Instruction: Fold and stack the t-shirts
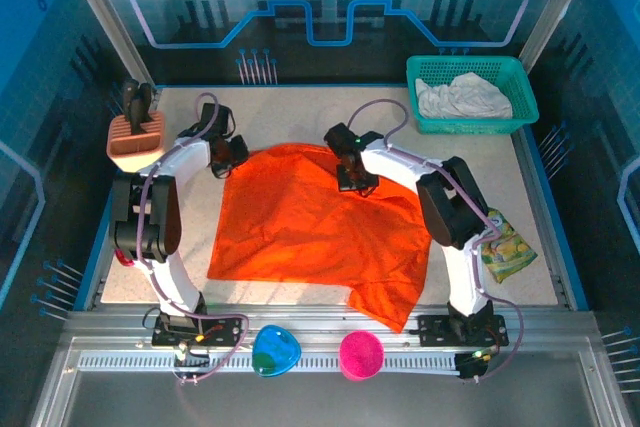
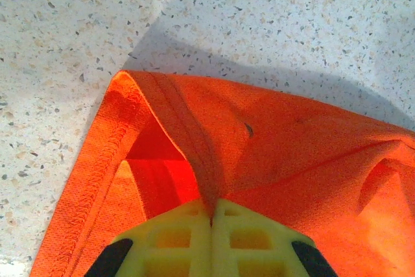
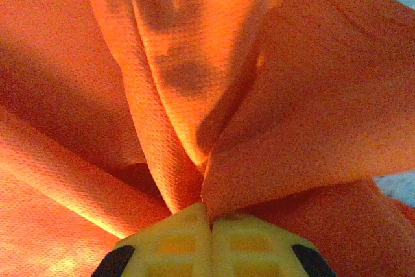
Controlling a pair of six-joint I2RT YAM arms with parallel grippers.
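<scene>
Shirts: two. One bright orange cloth t-shirt (image 1: 320, 222) lies spread across the speckled table (image 1: 290, 107); one off-white cloth t-shirt (image 1: 462, 97) is bunched in the teal plastic mesh basket (image 1: 470, 125), far right.
Arms: two, both bent inward to the orange shirt's far edge.
Left gripper (image 1: 228, 157): jaws together, pinching the far-left hem corner.
Right gripper (image 1: 355, 175): jaws together, clamped on a gathered fold.

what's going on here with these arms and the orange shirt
Two robot arms are working on an orange t-shirt spread on the speckled table. The left hand is shut on the shirt's far left corner, and the right hand is shut on bunched cloth at its far edge. It is not yet folded; its near right corner spills over the table's front edge. A white t-shirt lies crumpled in the teal mesh basket at the far right.
</scene>
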